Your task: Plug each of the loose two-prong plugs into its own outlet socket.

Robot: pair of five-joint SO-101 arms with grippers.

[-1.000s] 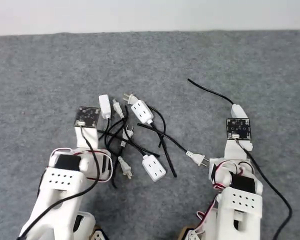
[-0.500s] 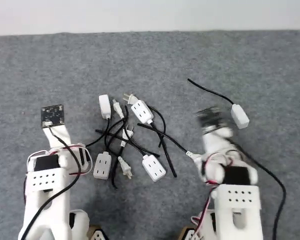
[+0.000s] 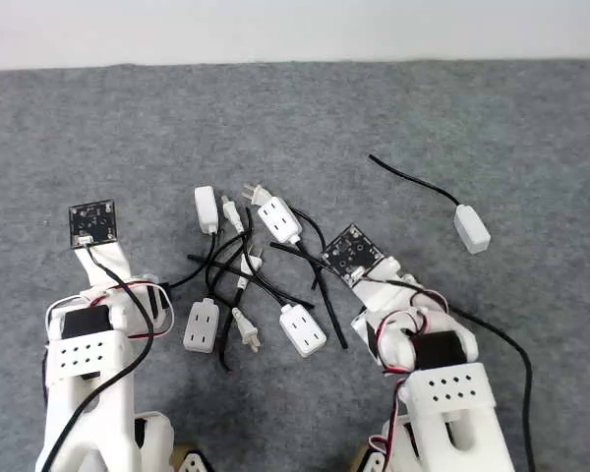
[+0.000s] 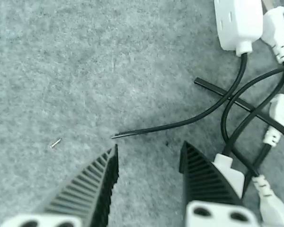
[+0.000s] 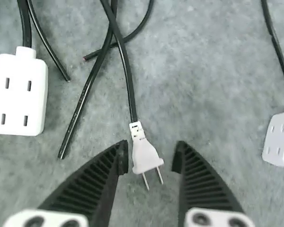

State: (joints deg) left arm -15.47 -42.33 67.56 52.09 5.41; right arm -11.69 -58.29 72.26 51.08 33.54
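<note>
Movement on both sides sets this moment apart from a second ago. The right arm, then standing out by the far socket block (image 3: 471, 228), has swung inward toward the tangle of cords (image 3: 246, 265). The right gripper (image 5: 150, 150) now sits low over the grey bench (image 3: 98, 128) with its jaws apart, one on either side of a loose two-prong plug (image 5: 144, 155). They flank the plug but have not clamped it. The plug lies flat, its prongs pointing back toward the gripper and its black cord running away into the tangle. A double socket block (image 5: 18, 97) lies off to one side, well apart from the plug. The left arm has pulled out of the tangle toward the outer edge, which uncovered a near socket block (image 3: 201, 324) it had been hiding. The left gripper (image 4: 149, 152) hangs with jaws apart and nothing between them, above bare bench, with a cut cord end (image 4: 114, 136) just ahead of its tips. As far as can be judged, no plug is seated in a socket yet. The right side looks ready to close on its first plug. Because the prongs face the gripper, the plug will probably need turning before it can meet a socket's slots.
</note>
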